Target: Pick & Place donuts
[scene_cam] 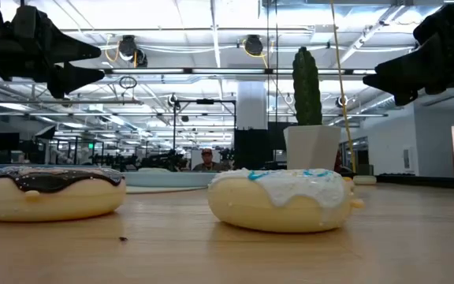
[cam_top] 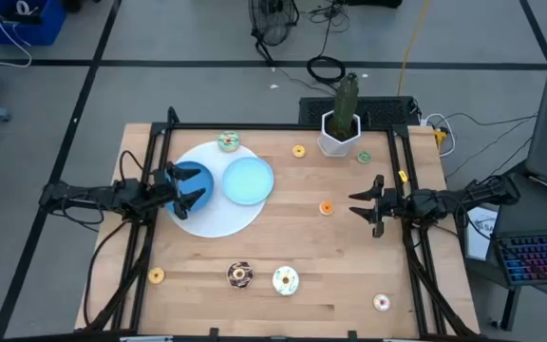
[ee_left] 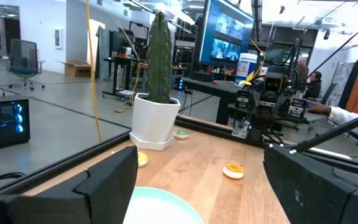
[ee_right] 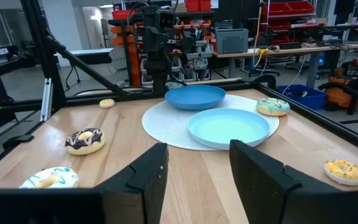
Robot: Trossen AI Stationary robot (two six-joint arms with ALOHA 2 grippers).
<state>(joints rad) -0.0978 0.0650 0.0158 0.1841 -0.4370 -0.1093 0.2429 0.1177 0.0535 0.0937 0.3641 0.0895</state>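
Donuts untouched; both arms hover.

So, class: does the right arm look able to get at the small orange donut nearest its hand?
Probably yes. The orange donut lies on bare wood just ahead of the right hand, whose fingers stand apart, with nothing between them.

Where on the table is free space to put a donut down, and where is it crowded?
Bare wood lies between the orange donut and the white-iced donut, and between the chocolate donut and the white mat. It is crowded on the mat, where the dark blue bowl and light blue plate stand.
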